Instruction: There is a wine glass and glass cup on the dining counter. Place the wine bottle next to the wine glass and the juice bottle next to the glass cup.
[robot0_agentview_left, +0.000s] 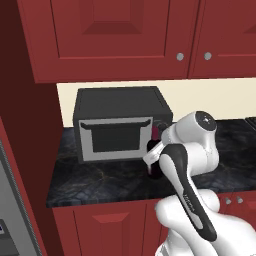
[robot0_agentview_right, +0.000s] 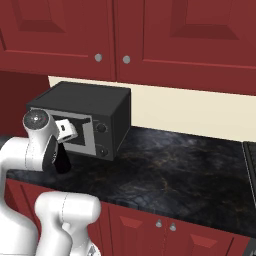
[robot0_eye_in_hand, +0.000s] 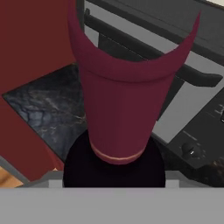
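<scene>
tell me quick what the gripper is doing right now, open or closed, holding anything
Gripper: right at the wine bottle in front of the microwave, but the fingers are hidden, so open or shut cannot be told.

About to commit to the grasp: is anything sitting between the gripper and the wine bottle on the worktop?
Nothing visible does. In the hand view the wine bottle rises right in front of the camera, neck toward it, with no object between. The microwave stands just behind it. Whether the fingers already touch it cannot be told.
</scene>
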